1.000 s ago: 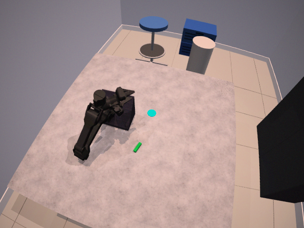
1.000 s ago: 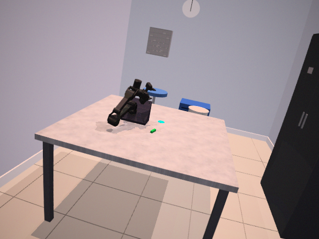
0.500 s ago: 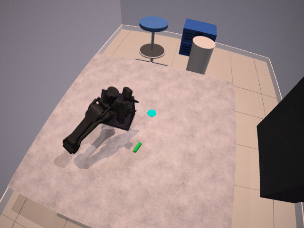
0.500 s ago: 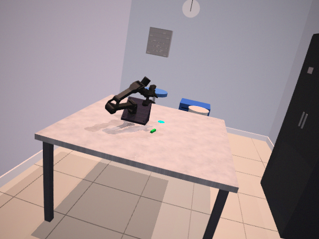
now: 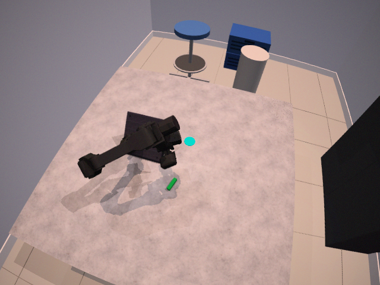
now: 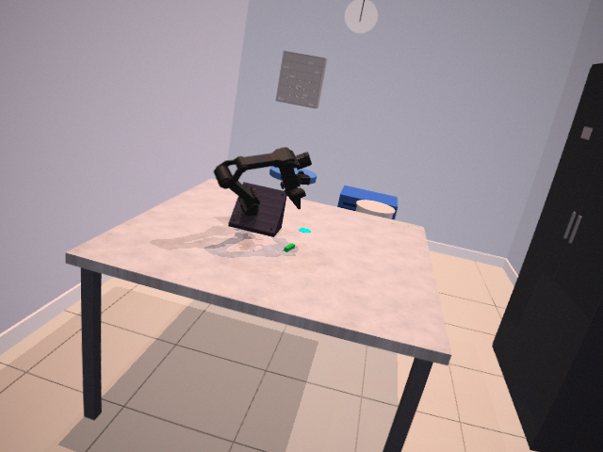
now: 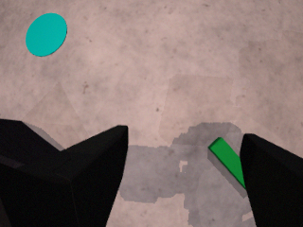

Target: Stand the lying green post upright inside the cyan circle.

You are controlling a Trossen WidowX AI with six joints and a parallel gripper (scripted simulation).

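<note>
The green post lies on its side on the table. The cyan circle is a flat disc on the table, with nothing standing on it. My gripper is open and empty, pointing down well above the table. In the wrist view the right finger hides the lower end of the post, and the circle shows at the upper left, beyond the left finger. In the top view the fingertips are hard to make out.
The arm stands on a dark sloped base block at the left of the circle. Beyond the far table edge are a blue stool, a blue drawer unit and a pale cylinder. A black cabinet stands at the right.
</note>
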